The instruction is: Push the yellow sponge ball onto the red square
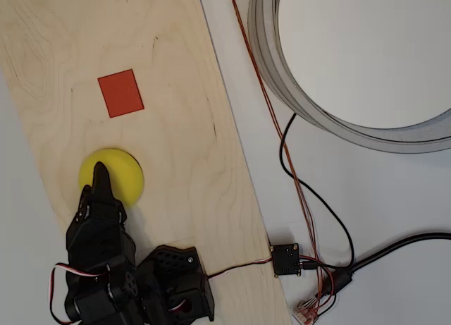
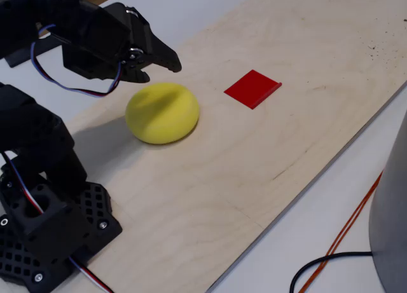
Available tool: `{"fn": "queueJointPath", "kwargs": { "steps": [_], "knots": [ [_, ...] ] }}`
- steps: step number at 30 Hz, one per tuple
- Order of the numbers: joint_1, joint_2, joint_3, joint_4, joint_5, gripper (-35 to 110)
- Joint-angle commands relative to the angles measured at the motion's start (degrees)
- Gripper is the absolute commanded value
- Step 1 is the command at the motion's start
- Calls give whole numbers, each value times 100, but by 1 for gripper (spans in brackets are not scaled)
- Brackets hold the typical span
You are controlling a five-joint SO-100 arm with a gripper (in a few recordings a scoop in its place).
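Observation:
The yellow sponge ball point(image 1: 120, 177) point(image 2: 162, 115) rests on the wooden board point(image 1: 183, 127), a short way from the red square point(image 1: 120, 93) point(image 2: 252, 88), with bare wood between them. My black gripper point(image 1: 101, 171) point(image 2: 170, 63) is part open, its fingers apart. In the overhead view its tip lies over the ball's left half, on the side toward the red square. The fixed view shows it just above the ball's top, casting a shadow on it; whether it touches the ball I cannot tell.
The arm's base point(image 2: 44, 223) stands at the board's near end. Off the board lie a large grey round tub point(image 1: 352, 57), black and orange cables point(image 1: 296, 177) and a small black connector box point(image 1: 286, 259). Bare board stretches beyond the red square.

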Motion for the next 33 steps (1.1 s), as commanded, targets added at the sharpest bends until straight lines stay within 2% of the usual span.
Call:
{"fn": "queueJointPath", "kwargs": {
  "steps": [1, 7, 20, 33],
  "knots": [
    [-18, 369, 114, 167, 62, 19],
    [-53, 712, 598, -211, 44, 19],
    [-97, -624, 580, -1468, 26, 18],
    [70, -2593, -826, -1731, -141, 18]
  ]
}}
